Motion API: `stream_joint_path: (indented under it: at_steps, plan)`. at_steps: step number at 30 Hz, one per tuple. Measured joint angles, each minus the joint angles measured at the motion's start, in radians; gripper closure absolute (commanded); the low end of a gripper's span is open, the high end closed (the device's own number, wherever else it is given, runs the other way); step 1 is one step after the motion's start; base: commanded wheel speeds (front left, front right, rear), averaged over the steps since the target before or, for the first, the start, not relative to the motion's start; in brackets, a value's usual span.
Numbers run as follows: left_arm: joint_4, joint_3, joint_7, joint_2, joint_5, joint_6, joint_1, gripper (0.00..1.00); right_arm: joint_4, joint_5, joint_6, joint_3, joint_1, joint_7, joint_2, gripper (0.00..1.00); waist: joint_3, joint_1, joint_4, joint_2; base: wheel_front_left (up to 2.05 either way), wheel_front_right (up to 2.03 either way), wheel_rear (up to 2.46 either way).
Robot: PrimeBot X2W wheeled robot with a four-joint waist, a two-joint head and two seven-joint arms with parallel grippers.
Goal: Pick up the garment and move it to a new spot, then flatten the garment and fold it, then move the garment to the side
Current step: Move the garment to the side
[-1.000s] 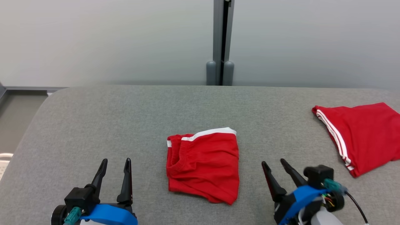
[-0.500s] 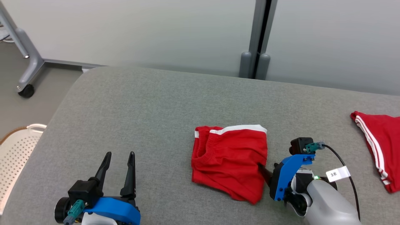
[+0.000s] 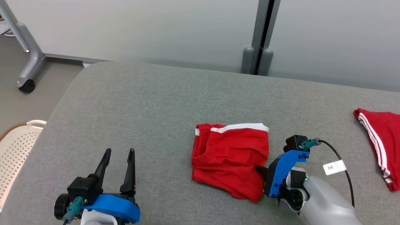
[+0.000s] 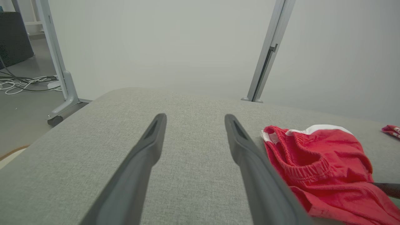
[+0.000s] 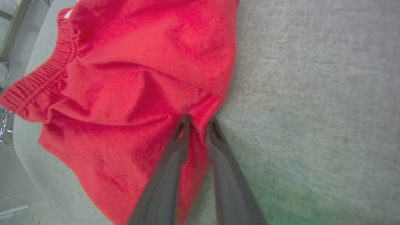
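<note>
Looks soft, light, floppy: red shorts (image 3: pixel 229 156) (likely to sag once lifted); best taken at side edge. Right gripper (image 5: pixel 198 120) pinched narrow on fold there; left gripper (image 3: pixel 119 151) spread wide, empty.

Right pincer (image 5: pixel 198 122) — around red garment (image 5: pixel 125 78) edge

This looks like a robotics lab or test room. Plain pale partition panels (image 3: pixel 156 31) joined by a grey metal post (image 3: pixel 258 31), a wheeled frame leg (image 3: pixel 31 59) on bare floor, and loose cables (image 4: pixel 22 84) beside a grey cloth-covered tabletop (image 3: pixel 140 103) show it.
</note>
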Motion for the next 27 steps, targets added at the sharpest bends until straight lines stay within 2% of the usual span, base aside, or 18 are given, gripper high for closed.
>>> stream_joint_path:
  at_steps: [7, 12, 27]
  plan:
    - [0.0, -0.005, 0.0, 0.004, 0.006, 0.0, -0.003, 0.0, -0.02, 0.054, 0.0, 0.047, -0.004, -0.106, 0.004, 1.0, -0.01, 0.0, -0.046, 0.0, 0.0, 0.0, 0.0]
    - [-0.001, -0.037, 0.0, 0.007, 0.007, 0.0, 0.0, 0.0, -0.019, 0.064, 0.0, 0.071, -0.009, -0.141, -0.006, 1.0, -0.027, 0.0, -0.097, 0.0, 0.0, 0.0, 0.0]
    - [0.007, -0.165, 0.0, -0.013, -0.008, 0.0, -0.034, 0.0, -0.122, 0.126, 0.0, 0.14, 0.025, -0.173, -0.1, 1.0, -0.033, -0.0001, -0.329, 0.0001, 0.0, 0.0, 0.0]
